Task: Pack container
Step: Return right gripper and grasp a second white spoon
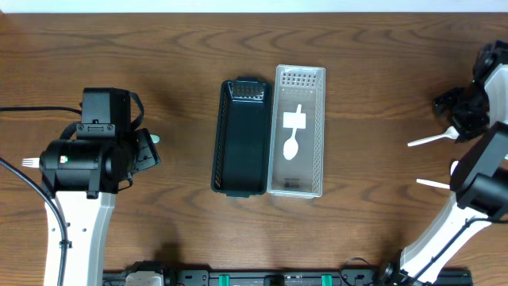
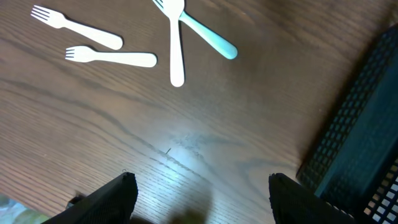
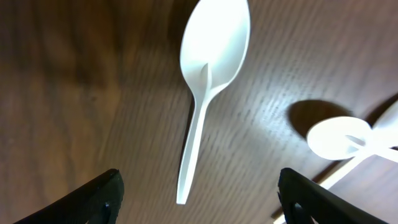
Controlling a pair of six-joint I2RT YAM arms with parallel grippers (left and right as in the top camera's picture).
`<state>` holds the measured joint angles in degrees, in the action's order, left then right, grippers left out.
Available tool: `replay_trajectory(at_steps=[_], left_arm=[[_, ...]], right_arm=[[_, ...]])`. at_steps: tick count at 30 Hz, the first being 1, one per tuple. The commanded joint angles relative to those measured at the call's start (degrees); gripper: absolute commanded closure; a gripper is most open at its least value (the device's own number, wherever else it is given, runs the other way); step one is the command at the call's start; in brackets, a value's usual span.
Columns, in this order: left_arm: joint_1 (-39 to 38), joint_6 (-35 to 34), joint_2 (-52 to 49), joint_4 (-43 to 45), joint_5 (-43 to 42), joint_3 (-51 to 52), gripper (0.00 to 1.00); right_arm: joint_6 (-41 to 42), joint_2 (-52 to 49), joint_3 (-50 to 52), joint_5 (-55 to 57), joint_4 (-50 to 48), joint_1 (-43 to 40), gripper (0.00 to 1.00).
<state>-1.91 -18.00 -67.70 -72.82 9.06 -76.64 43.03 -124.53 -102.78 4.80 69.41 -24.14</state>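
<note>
White plastic spoon (image 3: 205,81) lies on the wooden table (image 3: 93,93) just ahead of the right gripper (image 3: 199,202), handle tip centred between its wide-apart fingers, bowl pointing away, far from the clear container (image 1: 320,127) at mid-table; left gripper (image 2: 202,199) also gapes, empty.

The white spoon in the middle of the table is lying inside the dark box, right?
Not quite. The white spoon is in the middle of the table, but it lies inside the white container, not the dark container right beside it, which looks empty. The overhead view shows this.
</note>
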Motion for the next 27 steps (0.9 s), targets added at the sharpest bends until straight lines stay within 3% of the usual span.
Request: replay_trajectory(at_steps=[1, 15, 17, 21, 27], left_arm=[[0.35, -0.11, 0.35, -0.26, 0.61, -1.22, 0.29], [0.35, -0.11, 0.35, -0.24, 0.61, -1.22, 0.29], [0.35, -0.11, 0.35, -0.24, 0.61, -1.22, 0.29], [0.35, -0.09, 0.35, -0.24, 0.61, -1.22, 0.29], [0.35, -0.09, 0.35, -0.24, 0.61, -1.22, 0.29]], right_arm=[[-0.63, -1.97, -0.15, -0.28, -0.48, -0.22, 0.18], [-5.66, -8.72, 0.13, -0.35, -3.19, -0.22, 0.22], [-6.49, -9.18, 0.15, -0.33, -3.54, -0.22, 0.30], [-6.91, -9.64, 0.26, -0.35, -3.91, -0.22, 0.59], [-7.21, -9.64, 0.52, -0.33, -4.02, -0.20, 0.88]])
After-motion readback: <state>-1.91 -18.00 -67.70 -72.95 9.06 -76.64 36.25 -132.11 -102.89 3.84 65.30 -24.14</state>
